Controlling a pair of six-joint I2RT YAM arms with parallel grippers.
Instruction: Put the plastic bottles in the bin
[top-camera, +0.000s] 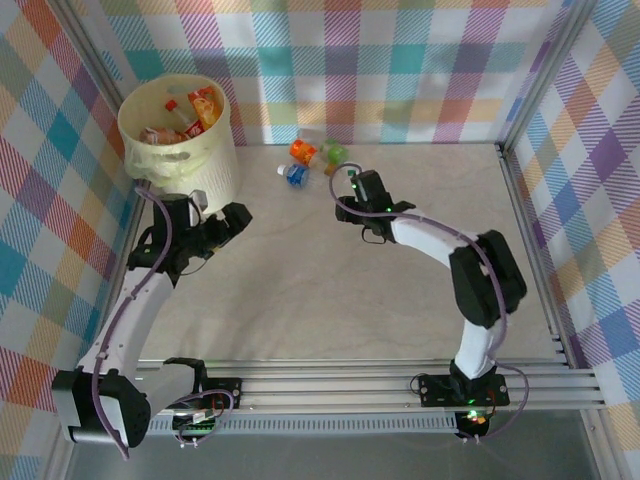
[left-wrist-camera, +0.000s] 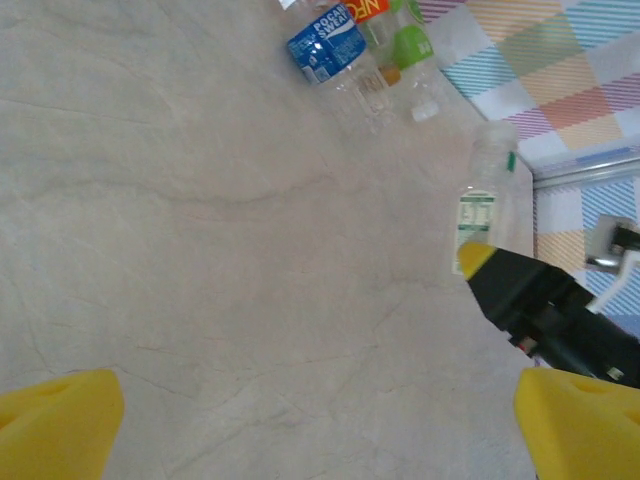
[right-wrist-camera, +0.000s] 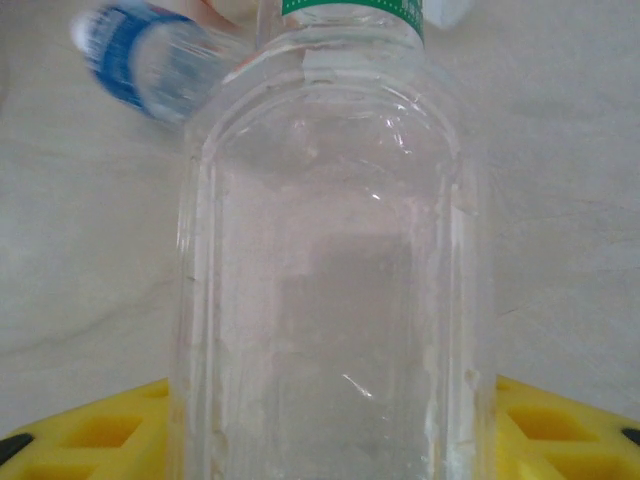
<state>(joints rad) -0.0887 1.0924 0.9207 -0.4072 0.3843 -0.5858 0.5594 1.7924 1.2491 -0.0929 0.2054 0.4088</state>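
The cream-yellow bin (top-camera: 190, 160) stands at the far left with several bottles (top-camera: 190, 110) inside. My right gripper (top-camera: 353, 180) (right-wrist-camera: 330, 425) is shut on a clear bottle (right-wrist-camera: 330, 250) (left-wrist-camera: 487, 195) with a green neck band, its yellow fingers (right-wrist-camera: 90, 430) pressed against both sides. Just beyond lie a blue-label bottle (top-camera: 294, 175) (left-wrist-camera: 328, 45) (right-wrist-camera: 140, 60), an orange-label bottle (top-camera: 302, 151) (left-wrist-camera: 370, 8) and a green-label bottle (top-camera: 335, 155) (left-wrist-camera: 408, 42). My left gripper (top-camera: 238, 215) (left-wrist-camera: 320, 430) hangs open over bare table beside the bin, nothing between its fingers.
Checked fabric walls (top-camera: 400, 70) on a metal frame (top-camera: 525, 230) enclose the pale table (top-camera: 330, 290) at the back and both sides. The arm bases sit on a rail (top-camera: 370, 385) at the near edge.
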